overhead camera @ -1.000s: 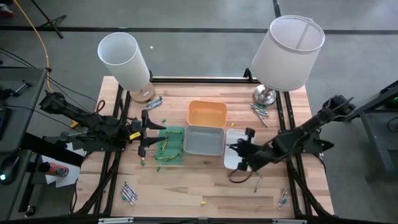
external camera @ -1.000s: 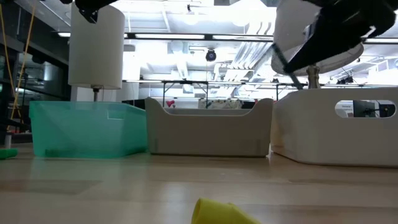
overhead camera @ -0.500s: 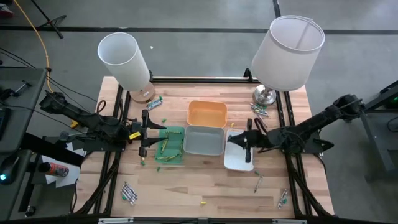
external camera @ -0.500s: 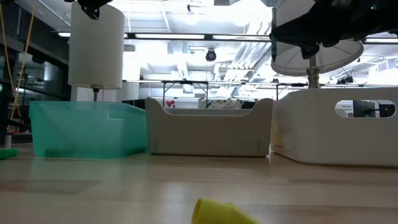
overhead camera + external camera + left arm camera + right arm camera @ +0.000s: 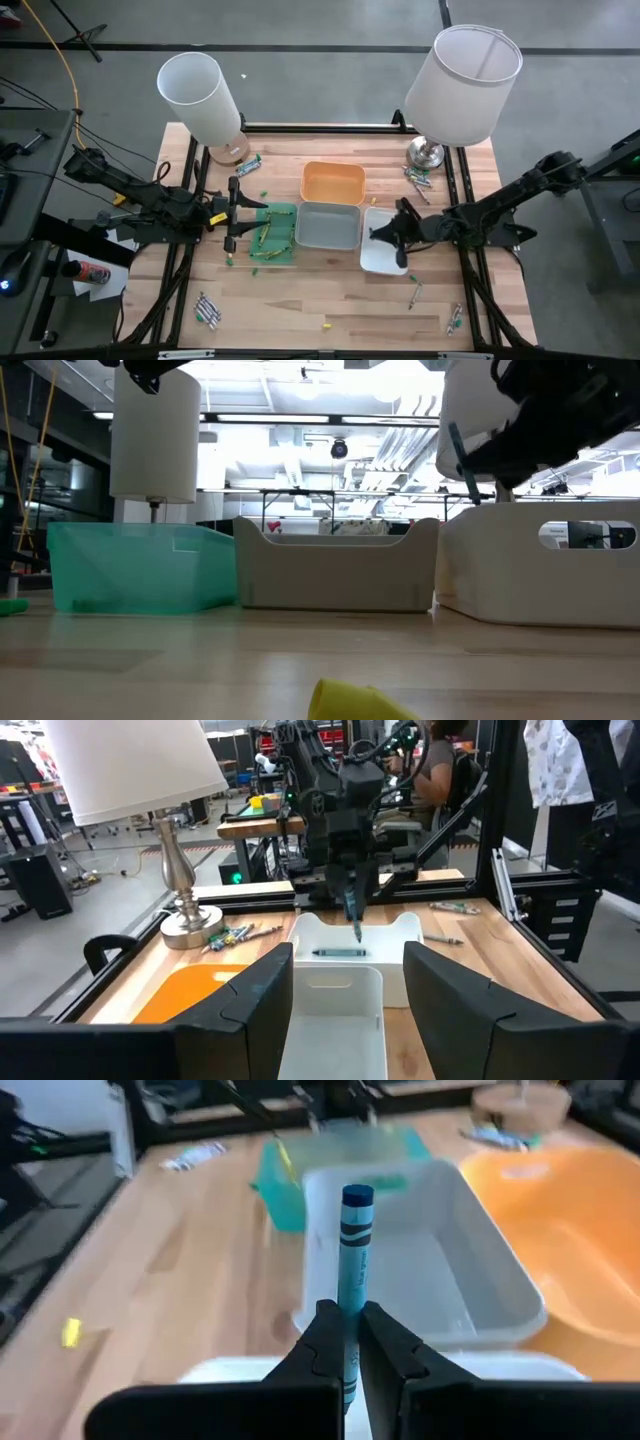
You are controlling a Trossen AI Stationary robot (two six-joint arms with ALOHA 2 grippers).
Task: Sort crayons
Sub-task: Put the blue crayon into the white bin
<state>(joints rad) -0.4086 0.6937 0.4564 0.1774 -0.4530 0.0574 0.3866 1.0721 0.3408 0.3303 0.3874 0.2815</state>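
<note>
High view: against the frame from a second ago, the right gripper (image 5: 396, 232) has turned but stays in about the same place over the white tray (image 5: 377, 260); the left gripper (image 5: 236, 212) has not shifted at all. In the low view the right arm's dark bulk sits lower than half a second ago, with a thin stick hanging from it.

No brand or writing can be read on any thing; the crayon's wrapper shows only dark bands.

The right gripper's jaws are pinched tight on a dark teal crayon (image 5: 353, 1270), which stands upright between the fingers (image 5: 322, 1348) and pokes out beyond the tips. In the left wrist view it points down at the white tray, where another teal crayon (image 5: 339, 952) already lies flat.

The left gripper's jaws stand partly open and grip nothing, just beside the green tray (image 5: 283, 212) on the side away from the white tray. Yellow crayons (image 5: 266, 234) lie in the green tray. The grey tray (image 5: 328, 226) sits between green and white trays, the orange tray (image 5: 333, 181) behind it. Loose crayons (image 5: 418, 181) lie near the lamp base (image 5: 424, 153) beyond the white tray, and more crayons (image 5: 208, 310) nearer the front edge.
</note>
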